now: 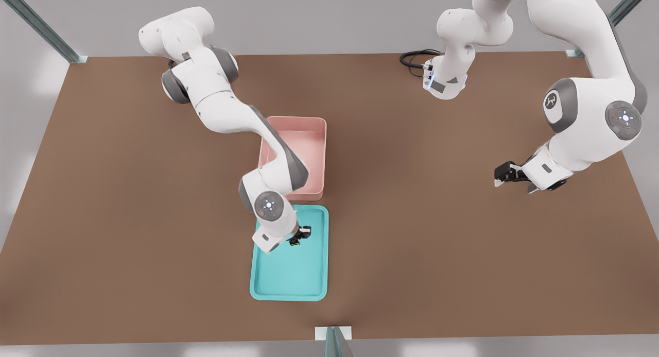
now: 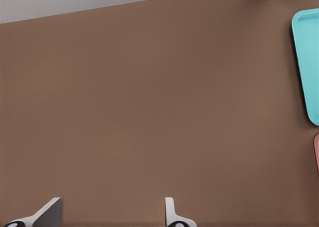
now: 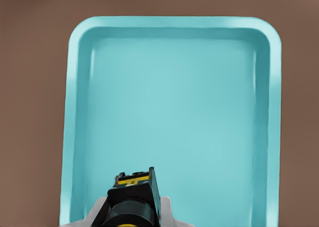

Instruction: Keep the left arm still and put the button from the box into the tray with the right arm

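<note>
Held between the closed fingers of the hand (image 1: 300,235), the button (image 3: 132,201) is suspended over the turquoise tray (image 1: 314,274), beside the pink box (image 1: 315,140) on the counter (image 1: 437,243).

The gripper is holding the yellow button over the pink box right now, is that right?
Not quite. The gripper does hold the button, but over the turquoise tray, not the pink box, which sits beside it. The front view shows this, and the right wrist view shows tray floor beneath the button.
</note>
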